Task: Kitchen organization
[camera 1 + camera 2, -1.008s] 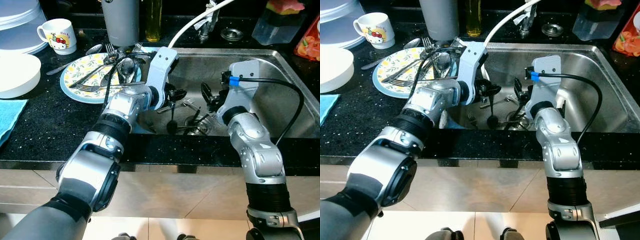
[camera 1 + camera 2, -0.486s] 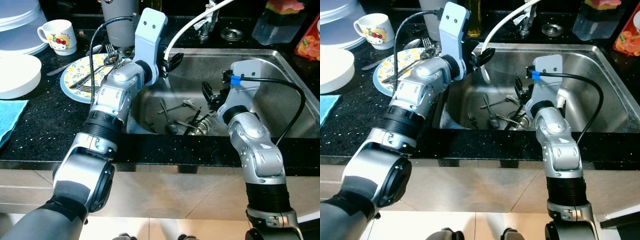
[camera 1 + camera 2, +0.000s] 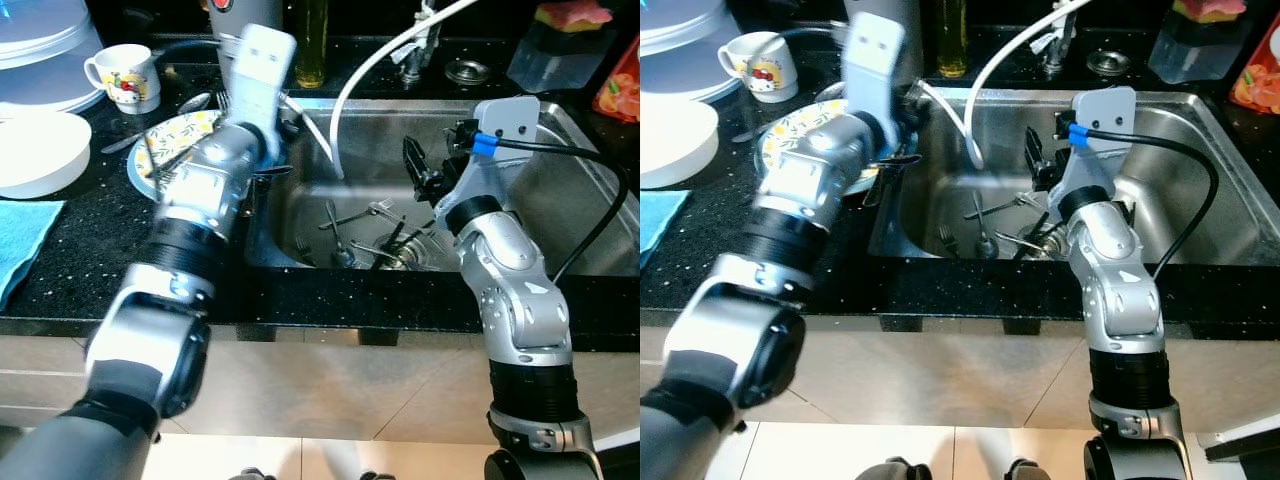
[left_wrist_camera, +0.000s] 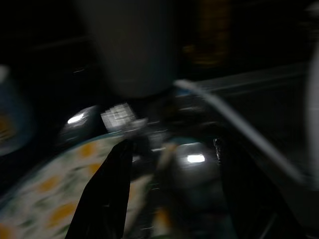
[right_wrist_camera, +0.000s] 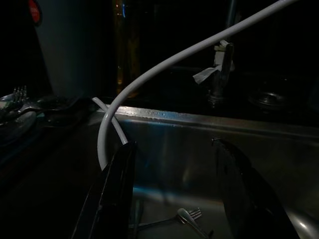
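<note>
Clearly our left gripper (image 4: 169, 189), fingers apart over the patterned plate (image 3: 165, 145) at upper left, risks scattering the heaped cutlery (image 4: 192, 159), while our right gripper (image 5: 174, 194) hangs apart above the sink (image 3: 560, 215).

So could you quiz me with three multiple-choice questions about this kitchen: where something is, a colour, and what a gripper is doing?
1. Where does the loose cutlery lie?
A. in the sink
B. on the towel
C. in the mug

2. What colour is the hose that curves into the sink?
A. red
B. white
C. green

3. How is the right gripper?
A. shut on a fork
B. holding the hose
C. open, empty

Answers: 1 A, forks and spoons lie around the drain. 2 B, it reads white against the steel. 3 C, the right wrist view shows its fingers apart with nothing between.
</note>
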### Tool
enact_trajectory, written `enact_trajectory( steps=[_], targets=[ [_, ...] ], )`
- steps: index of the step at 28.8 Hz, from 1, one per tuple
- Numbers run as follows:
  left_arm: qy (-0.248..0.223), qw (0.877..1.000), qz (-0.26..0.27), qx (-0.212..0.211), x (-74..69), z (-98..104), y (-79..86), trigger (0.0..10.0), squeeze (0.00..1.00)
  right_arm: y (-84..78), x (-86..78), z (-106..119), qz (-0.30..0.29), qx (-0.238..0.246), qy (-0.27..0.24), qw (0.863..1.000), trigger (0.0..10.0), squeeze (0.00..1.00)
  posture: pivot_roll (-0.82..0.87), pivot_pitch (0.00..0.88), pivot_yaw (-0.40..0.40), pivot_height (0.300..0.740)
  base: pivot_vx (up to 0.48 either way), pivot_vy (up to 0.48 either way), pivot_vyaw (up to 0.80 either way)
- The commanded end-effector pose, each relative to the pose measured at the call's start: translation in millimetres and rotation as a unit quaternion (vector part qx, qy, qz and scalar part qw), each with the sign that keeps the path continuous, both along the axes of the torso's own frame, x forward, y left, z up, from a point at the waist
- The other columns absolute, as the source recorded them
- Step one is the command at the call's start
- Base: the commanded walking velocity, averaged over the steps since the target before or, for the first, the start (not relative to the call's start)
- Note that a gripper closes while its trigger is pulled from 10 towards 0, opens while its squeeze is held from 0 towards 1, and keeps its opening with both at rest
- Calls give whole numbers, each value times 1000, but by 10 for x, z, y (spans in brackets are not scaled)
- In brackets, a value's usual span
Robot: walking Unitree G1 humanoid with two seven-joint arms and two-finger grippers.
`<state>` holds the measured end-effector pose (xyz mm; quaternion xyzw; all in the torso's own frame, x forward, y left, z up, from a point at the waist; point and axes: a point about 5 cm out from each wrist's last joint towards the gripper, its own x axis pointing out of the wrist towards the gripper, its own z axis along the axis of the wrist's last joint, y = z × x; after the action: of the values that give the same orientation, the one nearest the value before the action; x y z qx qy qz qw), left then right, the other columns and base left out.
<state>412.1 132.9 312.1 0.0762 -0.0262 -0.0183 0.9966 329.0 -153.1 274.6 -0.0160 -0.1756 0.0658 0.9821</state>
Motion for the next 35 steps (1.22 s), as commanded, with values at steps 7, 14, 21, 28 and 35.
enact_trajectory(
  steps=[7, 14, 21, 28, 35],
  targets=[
    [53, 997, 37, 44, 63, -166, 229, 10000, 0, 11, 8, 11, 5, -1, -6, 1000, 10000, 0, 69, 58, 51, 740, 0, 0, 0],
    [83, 996, 15, 18, 107, -271, 153, 10000, 0, 10, 12, 22, 4, -1, -8, 1000, 10000, 0, 62, 64, 47, 740, 0, 0, 0],
    [94, 995, 8, -29, 138, -280, 137, 10000, 0, -11, 7, 31, 2, -1, -8, 1000, 10000, 0, 56, 73, 48, 740, 0, 0, 0],
    [89, 993, 11, -73, 159, -225, 137, 9059, 0, -8, 12, 26, 2, 1, -7, 1000, 10000, 0, 54, 83, 47, 740, 0, 0, 0],
    [59, 996, -40, -51, 161, -62, -35, 9725, 0, -9, 12, 28, 1, 2, -7, 1000, 10000, 0, 52, 86, 49, 740, 0, 0, 0]
  ],
)
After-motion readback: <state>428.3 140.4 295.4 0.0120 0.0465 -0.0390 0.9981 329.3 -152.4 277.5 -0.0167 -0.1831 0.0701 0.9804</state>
